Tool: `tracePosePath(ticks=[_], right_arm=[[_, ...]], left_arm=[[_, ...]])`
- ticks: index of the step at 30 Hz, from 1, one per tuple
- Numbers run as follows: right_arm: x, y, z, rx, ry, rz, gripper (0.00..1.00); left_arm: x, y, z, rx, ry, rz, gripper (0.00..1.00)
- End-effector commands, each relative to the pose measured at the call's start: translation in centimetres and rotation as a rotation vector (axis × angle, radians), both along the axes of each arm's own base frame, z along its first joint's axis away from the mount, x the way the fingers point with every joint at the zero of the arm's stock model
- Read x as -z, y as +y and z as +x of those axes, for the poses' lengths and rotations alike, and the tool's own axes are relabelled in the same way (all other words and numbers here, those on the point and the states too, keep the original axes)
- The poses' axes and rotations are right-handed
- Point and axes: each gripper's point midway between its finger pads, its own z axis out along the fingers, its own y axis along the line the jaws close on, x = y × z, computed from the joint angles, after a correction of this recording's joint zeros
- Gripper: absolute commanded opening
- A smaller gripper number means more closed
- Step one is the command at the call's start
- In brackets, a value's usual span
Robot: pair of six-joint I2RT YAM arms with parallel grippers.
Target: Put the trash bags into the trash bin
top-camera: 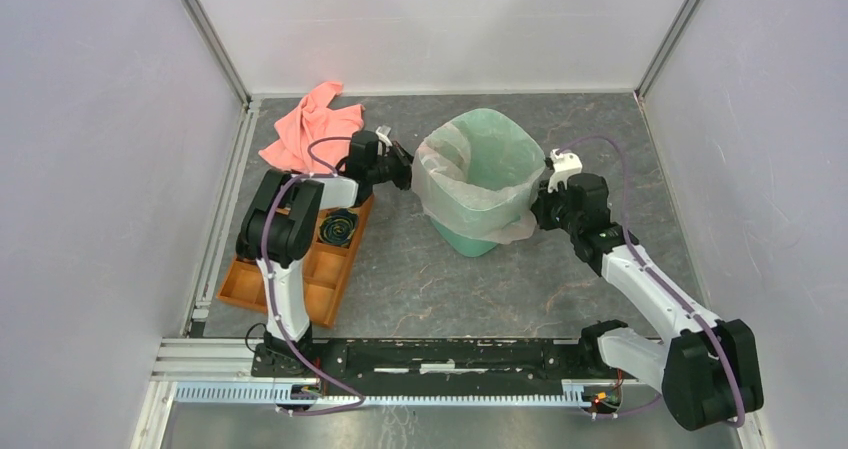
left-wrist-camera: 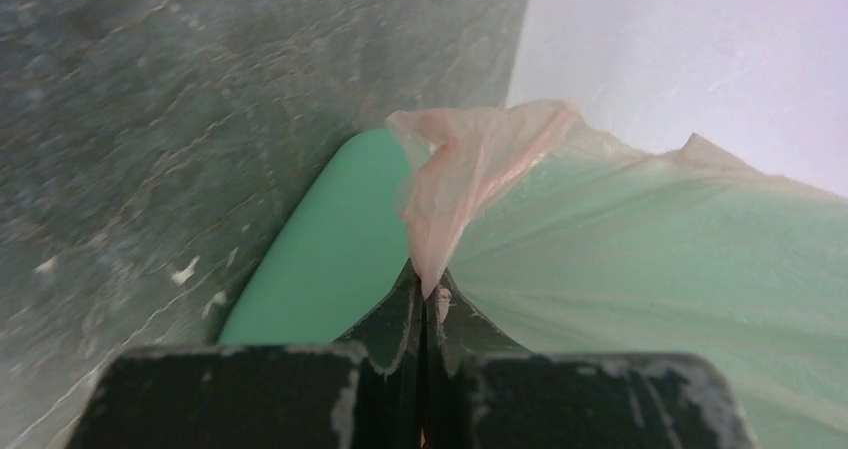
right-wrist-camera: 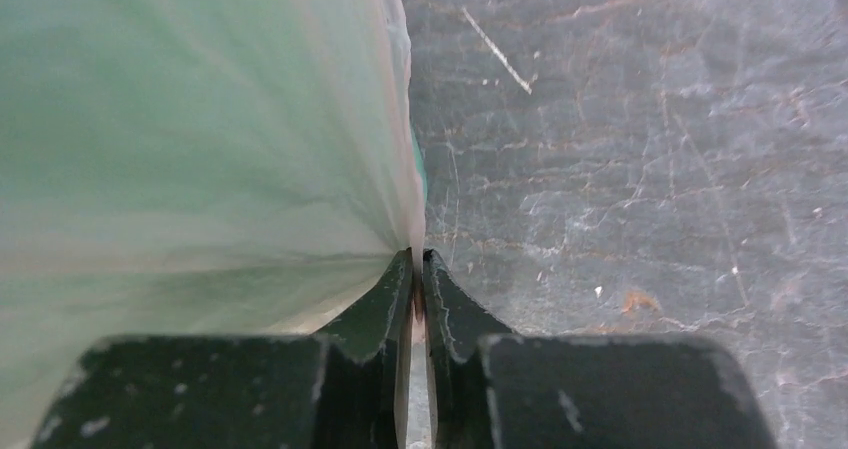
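Both arms pinch it tight: our left gripper (top-camera: 403,172) and right gripper (top-camera: 541,209) have jaws clamped on opposite edges of the trash bag (top-camera: 432,174), which lines the trash bin (top-camera: 470,239) rim — we judge uneven pulling could tear the film or tip the bin.

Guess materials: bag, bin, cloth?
Bag: thin translucent pink plastic film, crinkled; the green shows through it. Bin: smooth mint plastic with a dull sheen, probably moulded. Cloth: opaque salmon fabric, soft rumpled folds, no gloss; weave can't be seen.
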Motion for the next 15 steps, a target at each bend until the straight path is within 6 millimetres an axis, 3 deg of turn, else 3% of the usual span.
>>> tracePosePath(ticks=[1,4,8,10,13,15], right_arm=[[1.2,0.4,-0.6,-0.022,0.038,0.034,0.14],[0.5,-0.8,-1.3,0.008,0.046,-0.017,0.29],[-2.9,-4.0,-1.8,0.150,0.021,-0.102,0.57],[-5.0,-5.1,-2.1,0.201,0.001,-0.129,0.66],[-8.6,-6.7,-2.7,0.253,-0.046,-0.175,0.71],[-11.9,-7.2,-2.7,0.264,-0.103,-0.185,0.73]], left_arm=[[1.2,1.4,-1.7,0.030,-0.035,0.158,0.02],[0.4,2.4,-2.0,0.034,-0.070,0.245,0.03],[-1.5,4.4,-1.8,0.016,-0.130,0.406,0.15],[-2.3,5.5,-2.2,0.010,-0.143,0.479,0.30],[-3.3,7.7,-3.2,-0.017,-0.161,0.574,0.56],[-4.4,9.7,-4.2,-0.051,-0.176,0.626,0.66]])
